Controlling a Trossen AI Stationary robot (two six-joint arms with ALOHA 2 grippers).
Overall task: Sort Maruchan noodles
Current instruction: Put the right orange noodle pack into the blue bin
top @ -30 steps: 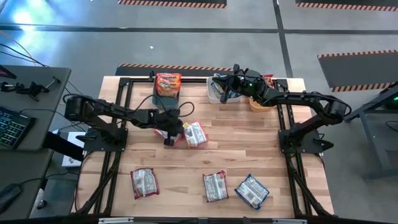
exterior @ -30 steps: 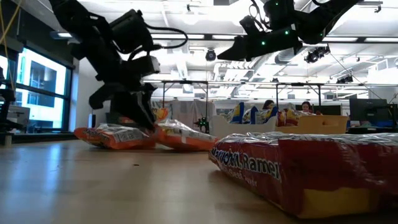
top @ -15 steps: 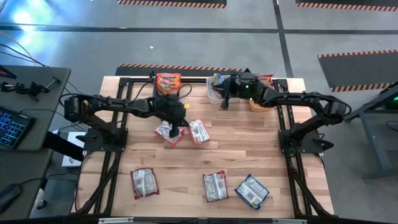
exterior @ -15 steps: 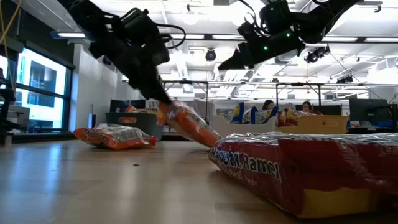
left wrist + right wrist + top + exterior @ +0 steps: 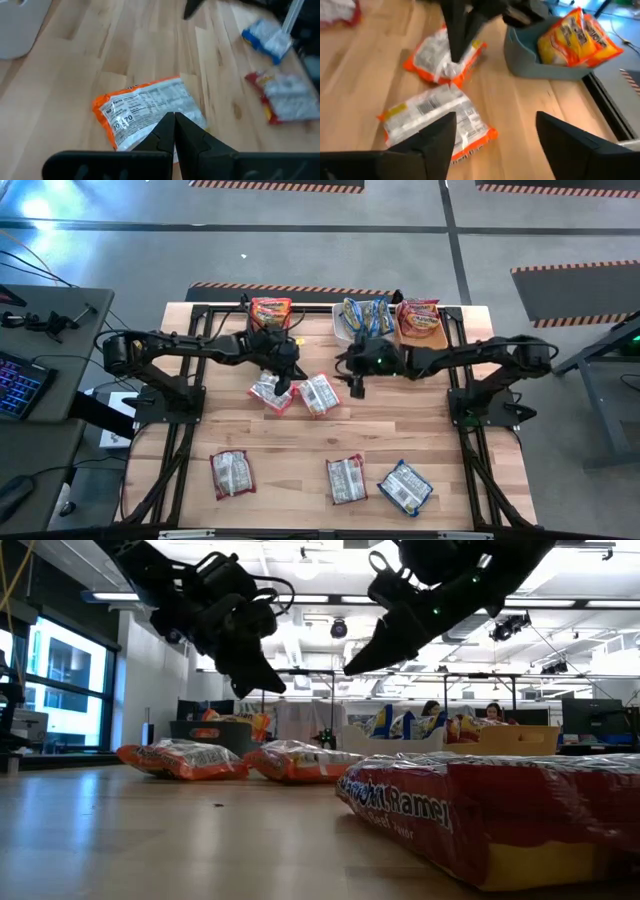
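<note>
We are looking at three bins along the tabletop's (image 5: 400, 430) far edge: a teal bin (image 5: 268, 330) holding orange noodles, a white bin (image 5: 350, 323) holding blue ones, an orange bin (image 5: 420, 335) holding red ones. Five Maruchan noodles (image 5: 318, 393) are lying loose. The left gripper (image 5: 285, 383) is hovering with jaws shut and empty; the right gripper (image 5: 356, 388) is hovering with jaws spread, empty.

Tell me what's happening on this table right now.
Two robot arms are sorting ramen packets into bins at the table's far edge. The left gripper, fingers shut and empty, hangs over two orange packets lying print-side up mid-table. The right gripper, fingers open, is beside them with nothing in it. Three more packets lie along the near edge. The teal bin, white bin and orange bin each hold packets already.
</note>
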